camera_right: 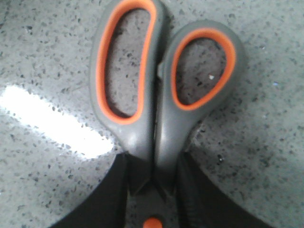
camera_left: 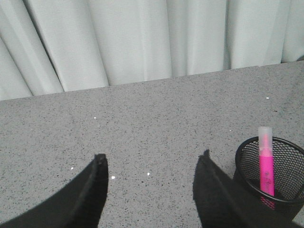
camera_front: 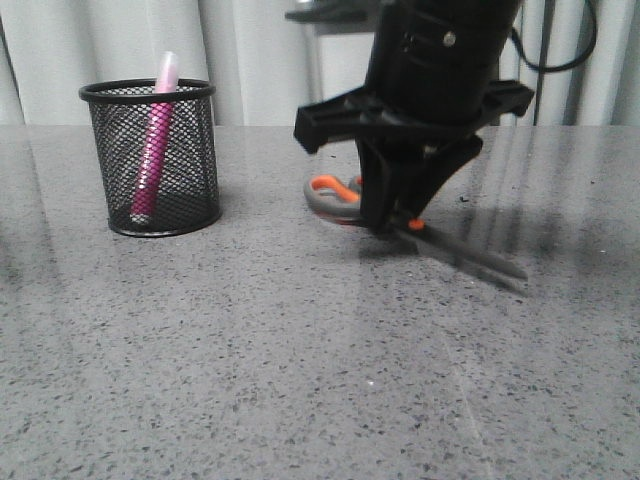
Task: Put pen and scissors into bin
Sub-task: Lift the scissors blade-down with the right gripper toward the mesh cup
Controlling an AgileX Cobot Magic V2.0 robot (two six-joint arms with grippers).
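The scissors (camera_front: 336,197) lie on the grey table right of centre, orange-lined loops toward the back, dark blades pointing front right. My right gripper (camera_front: 390,222) stands over them from above. In the right wrist view its jaws (camera_right: 153,156) are closed on the grey scissors (camera_right: 137,137) at the neck between the loops and the orange pivot dot. The pink pen (camera_front: 155,150) stands tilted inside the black mesh bin (camera_front: 190,205) at back left. My left gripper (camera_left: 152,155) is open and empty above bare table, with the bin (camera_left: 244,148) and pen (camera_left: 266,164) beside it.
Pale curtains hang behind the table's back edge. The right arm's black body (camera_front: 440,60) fills the upper centre-right of the front view. The left arm just shows at the left edge of the front view.
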